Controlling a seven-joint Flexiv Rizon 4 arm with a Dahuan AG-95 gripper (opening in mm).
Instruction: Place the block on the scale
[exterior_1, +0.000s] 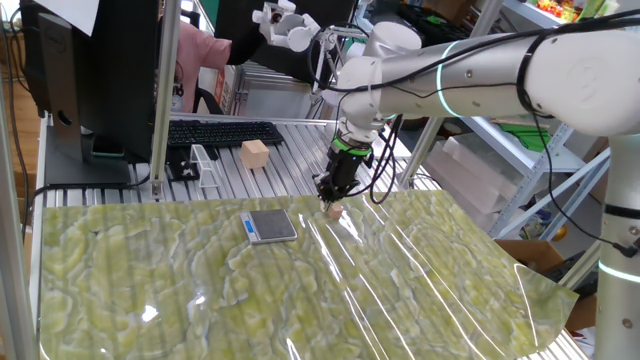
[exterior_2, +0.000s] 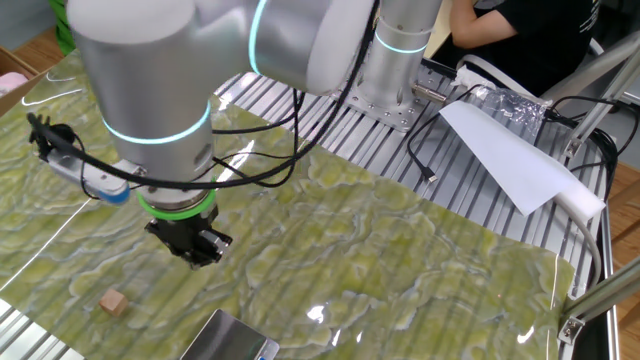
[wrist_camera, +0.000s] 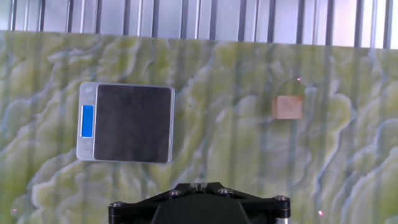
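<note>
block (wrist_camera: 287, 106) lies flat on the green-patterned desk (exterior_1: 200, 290), near its back edge, apart from the scale (wrist_camera: 126, 122) with open mat between them. fingers (exterior_1: 331, 189) hang above the block, touching nothing; they are closed.

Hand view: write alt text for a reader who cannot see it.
Looking down on a green marbled mat, a small square scale with a dark platform and blue strip lies at left, and a tiny light-brown block sits apart from it at right. The black base of the tool shows at the bottom edge; its closed fingers are in view.
</note>
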